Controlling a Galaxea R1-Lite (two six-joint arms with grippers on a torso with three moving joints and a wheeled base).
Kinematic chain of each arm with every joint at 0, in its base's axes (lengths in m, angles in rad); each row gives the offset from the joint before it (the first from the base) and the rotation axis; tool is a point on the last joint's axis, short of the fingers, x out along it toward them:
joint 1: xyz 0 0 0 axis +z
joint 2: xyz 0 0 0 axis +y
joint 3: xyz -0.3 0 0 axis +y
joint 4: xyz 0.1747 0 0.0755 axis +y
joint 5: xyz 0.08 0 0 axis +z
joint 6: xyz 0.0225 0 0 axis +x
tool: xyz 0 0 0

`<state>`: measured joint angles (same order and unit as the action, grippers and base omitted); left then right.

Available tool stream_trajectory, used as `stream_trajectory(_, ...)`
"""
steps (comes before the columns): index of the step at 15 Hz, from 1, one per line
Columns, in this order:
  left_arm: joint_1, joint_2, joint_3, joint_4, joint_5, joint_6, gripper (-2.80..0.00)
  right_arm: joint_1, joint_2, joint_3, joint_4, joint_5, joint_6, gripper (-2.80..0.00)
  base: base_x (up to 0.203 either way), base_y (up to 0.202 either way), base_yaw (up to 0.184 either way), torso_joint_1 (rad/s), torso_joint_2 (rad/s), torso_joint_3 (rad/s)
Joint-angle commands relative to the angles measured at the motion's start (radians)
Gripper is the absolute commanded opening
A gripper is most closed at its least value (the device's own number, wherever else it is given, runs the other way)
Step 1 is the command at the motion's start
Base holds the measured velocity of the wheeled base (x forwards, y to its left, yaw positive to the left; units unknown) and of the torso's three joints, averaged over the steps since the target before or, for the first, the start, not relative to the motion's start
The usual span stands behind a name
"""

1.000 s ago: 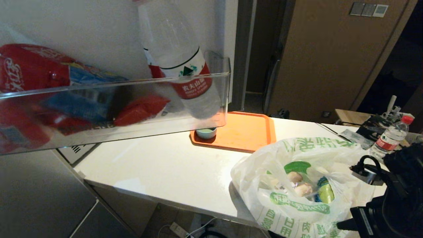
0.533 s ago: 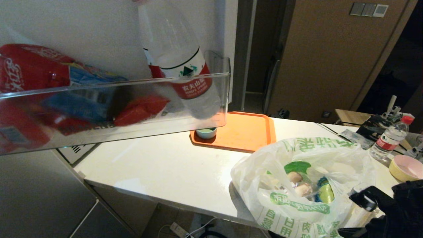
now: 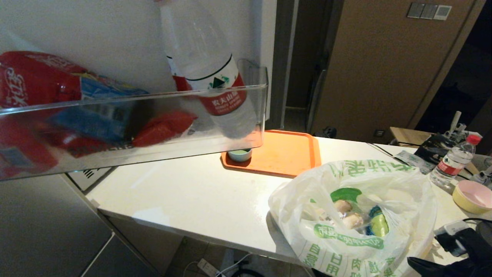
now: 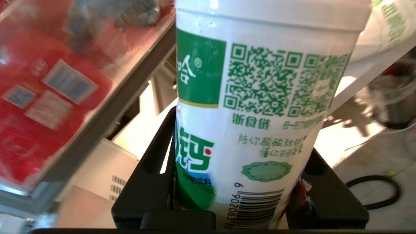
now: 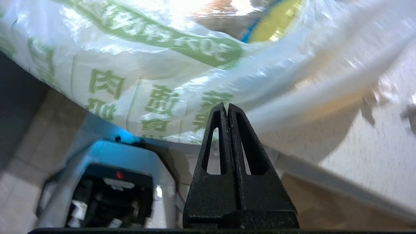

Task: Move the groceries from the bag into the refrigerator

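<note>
My left gripper (image 4: 240,136) is shut on a white bottle (image 4: 260,113) with a green label, one black finger on each side of it. It hangs close beside the refrigerator's clear door bin (image 4: 65,97). That gripper is outside the head view. The bag (image 3: 353,215) sits open near the white table's front edge. Pale beige lumps (image 3: 348,215) and a yellow-green pack (image 3: 378,225) lie inside it. My right gripper (image 5: 228,107) is shut and empty, low by the table edge just under the bag (image 5: 130,81). Its arm (image 3: 465,250) shows at the bottom right.
The open refrigerator door's bin (image 3: 134,127) holds red packs and a clear water bottle (image 3: 209,73). On the white table (image 3: 192,192) are an orange tray (image 3: 284,154) with a small green cup (image 3: 239,154), a red-capped water bottle (image 3: 453,159) and a yellow bowl (image 3: 472,196).
My right arm has sunk from beside the bag to the bottom right corner, uncovering the yellow bowl. The bag and the door bin have not moved.
</note>
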<state>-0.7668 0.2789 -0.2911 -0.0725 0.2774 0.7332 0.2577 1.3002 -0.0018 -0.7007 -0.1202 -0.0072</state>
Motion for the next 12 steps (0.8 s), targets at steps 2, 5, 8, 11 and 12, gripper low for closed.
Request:
stream_trajectory(2, -0.003, 0.013, 0.003, 0.018, -0.001, -0.036, -2.80, -0.004, -0.100, 0.002, 0.044, -0.010, 0.010, -2.80, 0.000, 0.000, 0.000, 0.000, 0.00, 0.000)
stream_trajectory(5, -0.005, -0.012, 0.010, 0.090, -0.004, -0.075, -2.80, -0.016, -0.267, 0.002, 0.199, -0.056, 0.015, -2.80, 0.000, 0.000, 0.000, 0.000, 0.00, 0.000)
stream_trajectory(8, -0.004, -0.013, 0.014, 0.120, -0.004, -0.116, -2.80, -0.019, -0.587, -0.016, 0.470, -0.071, 0.009, -2.80, 0.000, 0.000, 0.000, 0.000, 0.00, 0.000)
stream_trajectory(11, -0.003, -0.003, 0.046, 0.120, -0.006, -0.161, -2.80, -0.023, -0.830, -0.079, 0.798, -0.045, -0.027, -2.80, 0.000, 0.000, 0.000, 0.000, 0.00, 0.000)
stream_trajectory(12, -0.003, 0.000, 0.041, 0.122, -0.004, -0.161, -2.80, -0.021, -0.875, -0.087, 0.830, 0.005, -0.079, -2.80, 0.000, 0.000, 0.000, 0.000, 0.00, 0.000)
